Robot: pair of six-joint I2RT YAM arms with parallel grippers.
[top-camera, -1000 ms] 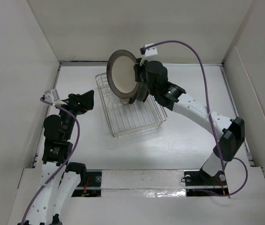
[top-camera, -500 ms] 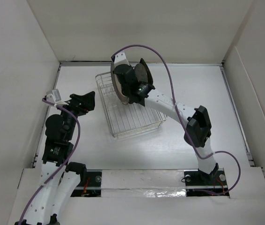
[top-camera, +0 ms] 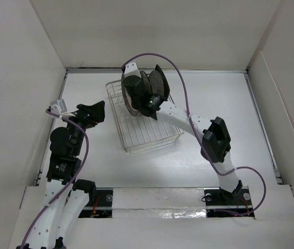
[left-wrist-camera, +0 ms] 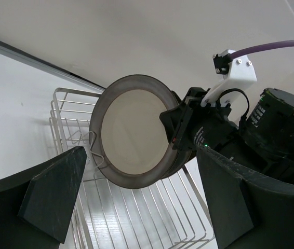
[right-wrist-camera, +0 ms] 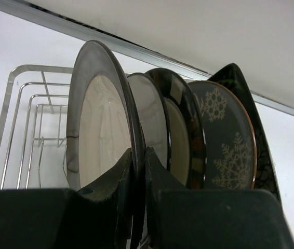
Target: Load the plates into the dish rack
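Top external: the rack (top-camera: 147, 132) sits mid-frame on the white tabletop (top-camera: 230, 104), with plates (top-camera: 159, 83) bunched upright at its upper end. The right claw (top-camera: 138, 97) is over that end, its arm coming from the lower right.

Right wrist: its fingers (right-wrist-camera: 113, 179) are pinched shut on the rim of a grey-rimmed cream plate (right-wrist-camera: 97, 129), which stands on edge, leftmost in the row. Packed close to its right are another cream plate (right-wrist-camera: 152, 119), a dark-rimmed plate (right-wrist-camera: 184, 129), a snowflake plate (right-wrist-camera: 222, 140) and a dark square plate (right-wrist-camera: 264, 145) at far right. Can't tell if the held plate's bottom edge touches the wires.

Left wrist: the same plate faces the camera above the rack, with a wire divider (left-wrist-camera: 96, 150) in front of its lower left.

The left claw (top-camera: 93, 112), mid-left in the top view, is spread wide, holding nothing, left of the rack.
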